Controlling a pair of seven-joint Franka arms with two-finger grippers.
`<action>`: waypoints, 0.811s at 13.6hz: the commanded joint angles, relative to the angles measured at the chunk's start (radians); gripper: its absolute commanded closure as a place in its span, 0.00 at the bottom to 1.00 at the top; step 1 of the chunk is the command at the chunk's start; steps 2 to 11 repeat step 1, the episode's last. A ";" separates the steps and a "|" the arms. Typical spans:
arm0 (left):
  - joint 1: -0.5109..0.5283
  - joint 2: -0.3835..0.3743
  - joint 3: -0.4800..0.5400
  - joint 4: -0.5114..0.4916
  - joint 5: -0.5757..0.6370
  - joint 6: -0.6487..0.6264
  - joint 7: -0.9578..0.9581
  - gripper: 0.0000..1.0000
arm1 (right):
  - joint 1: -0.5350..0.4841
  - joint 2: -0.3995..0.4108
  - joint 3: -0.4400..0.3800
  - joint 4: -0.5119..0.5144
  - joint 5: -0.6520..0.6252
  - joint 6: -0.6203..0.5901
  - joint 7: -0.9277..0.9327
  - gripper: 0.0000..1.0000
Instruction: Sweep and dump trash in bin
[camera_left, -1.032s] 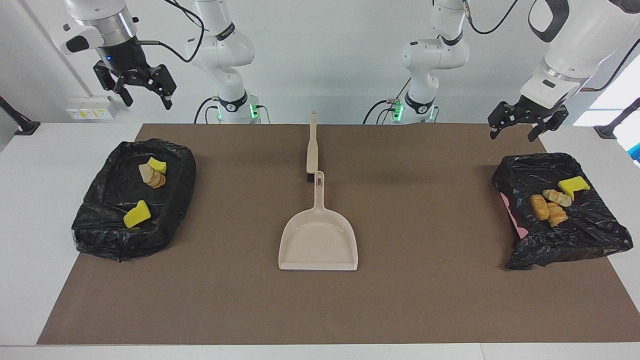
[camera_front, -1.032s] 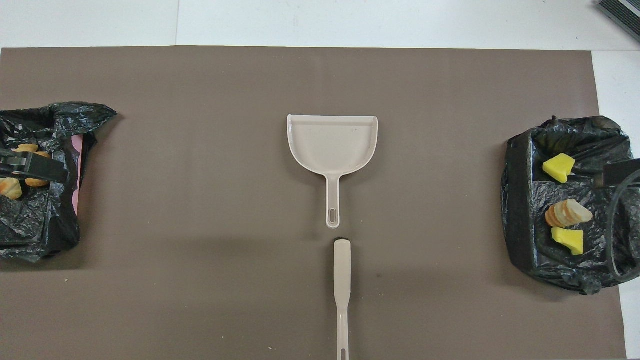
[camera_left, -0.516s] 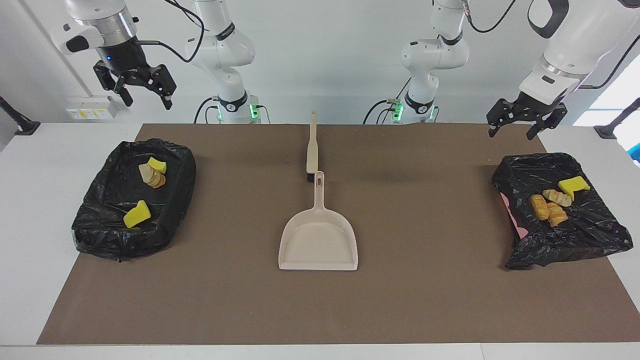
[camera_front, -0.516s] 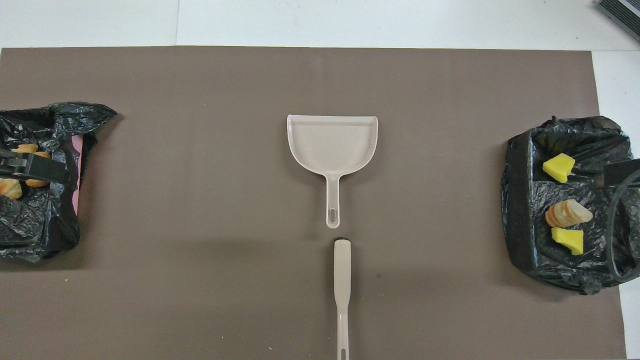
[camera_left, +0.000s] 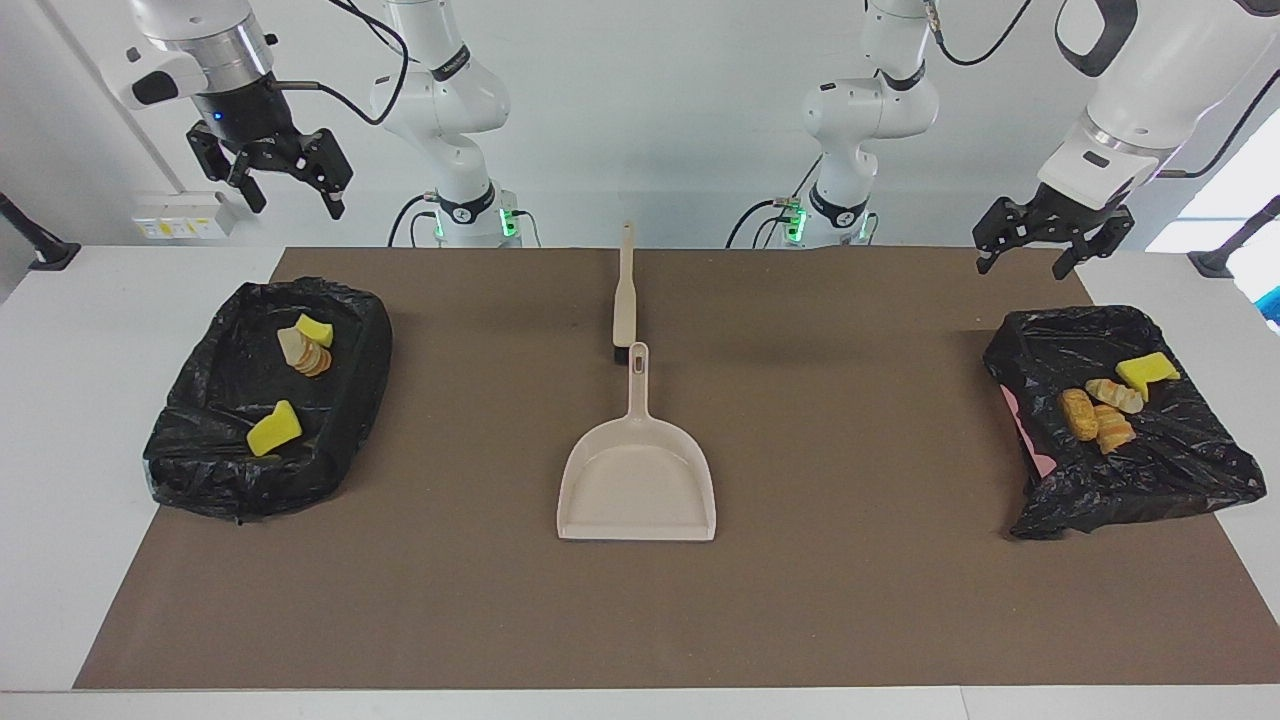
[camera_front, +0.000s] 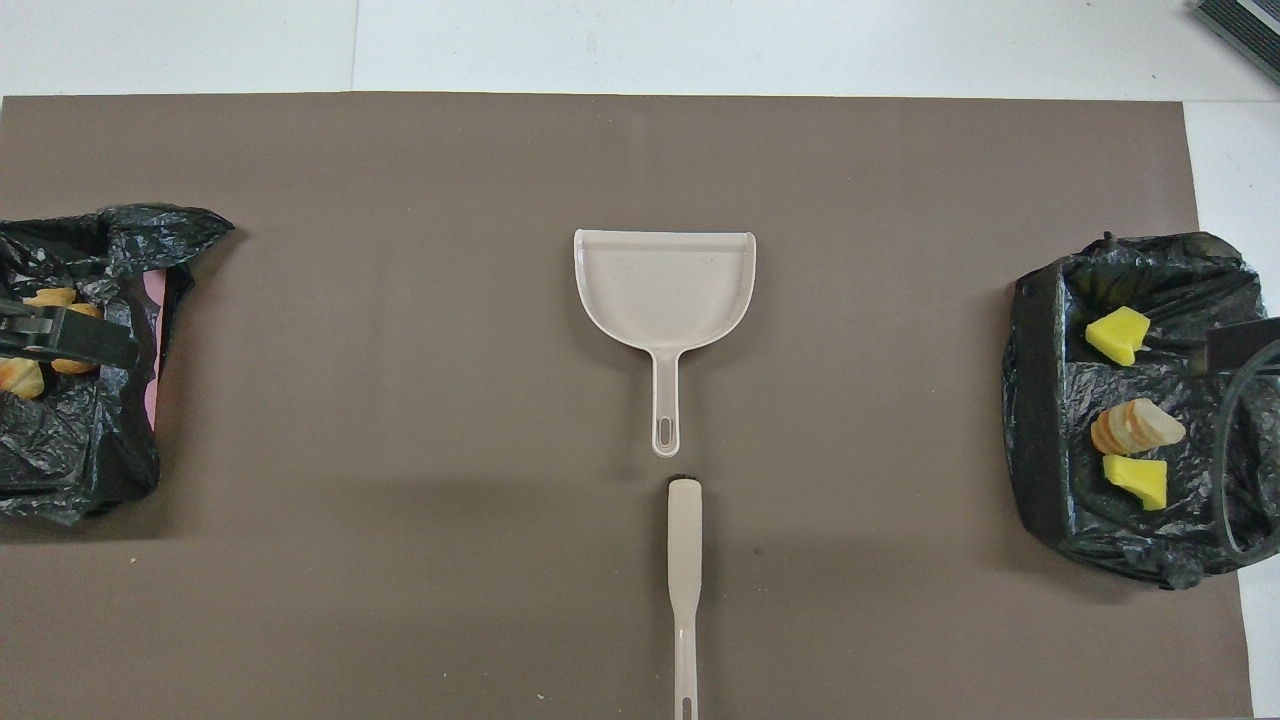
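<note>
The left gripper (camera_left: 1036, 252) hangs in the air with its fingers spread wide, and it holds nothing. It is up over the edge of the bin at the left arm's end of the table. The right gripper (camera_left: 286, 186) is high in the air too, spread wide and holding nothing, up above the bin at the right arm's end.

The dustpan (camera_left: 637, 488) lies flat in the middle of the brown mat (camera_left: 840, 600). Nothing is in it. Its handle points toward the robots. The brush (camera_left: 624, 300) lies just beside the tip of that handle, nearer to the robots than the dustpan, in one line with it.

Well apart from the dustpan, toward the left arm's end, sits a bin lined with a black bag (camera_left: 1180, 470). In it are one yellow sponge chunk (camera_left: 1146, 372) and some pale and golden-brown lumps (camera_left: 1097, 412), all close together.

Well apart from the dustpan, toward the right arm's end, sits another bin with a black bag (camera_left: 200, 470). In it are two yellow sponge chunks (camera_left: 273, 429) and a pale and brown lump (camera_left: 305, 352). One of the chunks touches that lump, and the other lies apart from it, farther from the robots.
</note>
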 joint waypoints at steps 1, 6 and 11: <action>0.014 -0.027 -0.003 -0.028 -0.012 -0.003 0.015 0.00 | -0.009 -0.011 0.003 -0.007 0.003 -0.004 -0.014 0.00; 0.014 -0.027 -0.003 -0.028 -0.012 -0.003 0.015 0.00 | -0.009 -0.011 0.003 -0.007 0.003 -0.004 -0.014 0.00; 0.014 -0.027 -0.003 -0.028 -0.012 -0.003 0.015 0.00 | -0.009 -0.011 0.003 -0.007 0.003 -0.004 -0.014 0.00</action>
